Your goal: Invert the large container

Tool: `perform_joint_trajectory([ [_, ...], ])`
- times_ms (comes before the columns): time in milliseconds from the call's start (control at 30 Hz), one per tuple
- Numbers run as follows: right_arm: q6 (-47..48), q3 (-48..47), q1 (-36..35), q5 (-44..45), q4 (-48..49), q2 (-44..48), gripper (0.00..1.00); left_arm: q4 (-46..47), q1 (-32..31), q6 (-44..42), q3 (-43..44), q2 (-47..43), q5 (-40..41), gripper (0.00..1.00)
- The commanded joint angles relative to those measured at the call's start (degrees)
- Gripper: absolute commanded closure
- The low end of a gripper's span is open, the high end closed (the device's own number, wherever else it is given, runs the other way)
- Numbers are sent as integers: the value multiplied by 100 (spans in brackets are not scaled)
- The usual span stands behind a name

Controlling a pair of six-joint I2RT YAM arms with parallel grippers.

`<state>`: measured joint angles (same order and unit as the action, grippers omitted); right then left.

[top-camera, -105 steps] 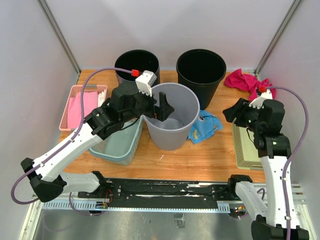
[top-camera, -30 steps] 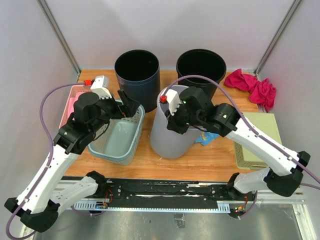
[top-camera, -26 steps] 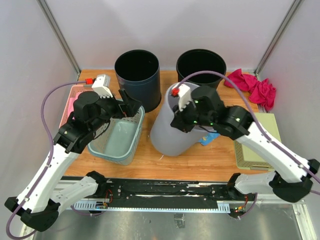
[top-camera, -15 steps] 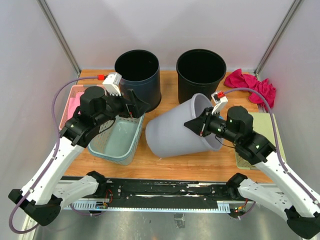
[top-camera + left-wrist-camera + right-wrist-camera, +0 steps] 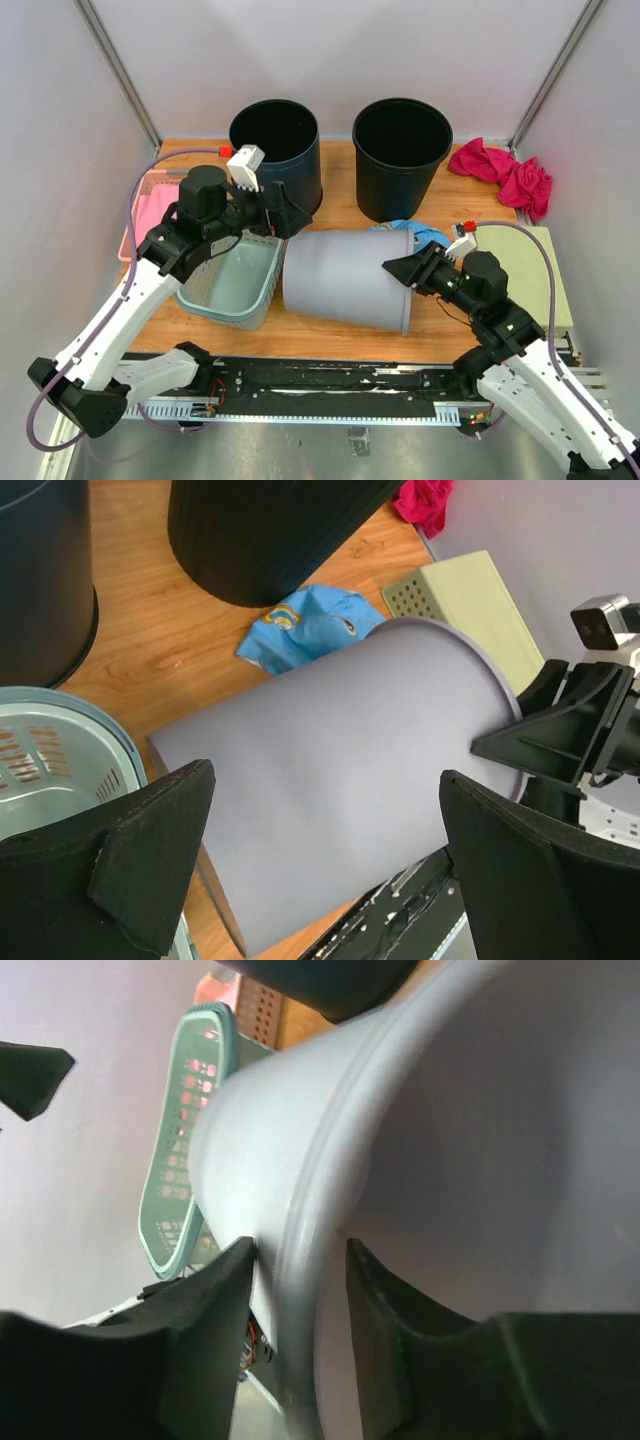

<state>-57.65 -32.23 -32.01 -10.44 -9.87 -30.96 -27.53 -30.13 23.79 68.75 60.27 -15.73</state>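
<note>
The large grey container (image 5: 345, 278) lies on its side on the table, mouth to the right, base to the left. It shows in the left wrist view (image 5: 330, 780) and in the right wrist view (image 5: 300, 1180). My right gripper (image 5: 408, 268) is partly open around the container's rim, one finger inside and one outside (image 5: 215, 1290). My left gripper (image 5: 285, 212) is open and empty, held above the container's base end, not touching it.
Two black bins (image 5: 275, 145) (image 5: 402, 150) stand at the back. A teal basket (image 5: 232, 280) sits left of the container, a pink tray (image 5: 145, 210) further left. A blue cloth (image 5: 415, 232), red cloth (image 5: 500, 165) and green lid (image 5: 530, 270) are at the right.
The container has tipped from upright through tilted to lying on its side, its rim held by my right gripper, which swung down to the right. My left gripper moved left, then slightly right.
</note>
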Motion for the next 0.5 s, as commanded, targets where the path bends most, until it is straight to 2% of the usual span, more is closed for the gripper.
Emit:
perform_joint_trajectory([
  [0, 582, -281, 107, 471, -1499, 32, 54, 32, -24, -104, -138, -68, -112, 1],
  [100, 938, -570, 107, 597, -2016, 6, 48, 16, -166, -236, -351, -101, 57, 1],
  [133, 1050, -662, 107, 629, -2099, 4, 48, -28, -302, -297, -469, -126, 469, 1],
  [233, 1425, -974, 112, 915, -2535, -57, 45, -243, -641, -423, -592, -136, 1009, 1],
  [467, 1774, -1284, 108, 1293, -2928, -90, 43, -351, -840, 258, -969, -241, 875, 1],
])
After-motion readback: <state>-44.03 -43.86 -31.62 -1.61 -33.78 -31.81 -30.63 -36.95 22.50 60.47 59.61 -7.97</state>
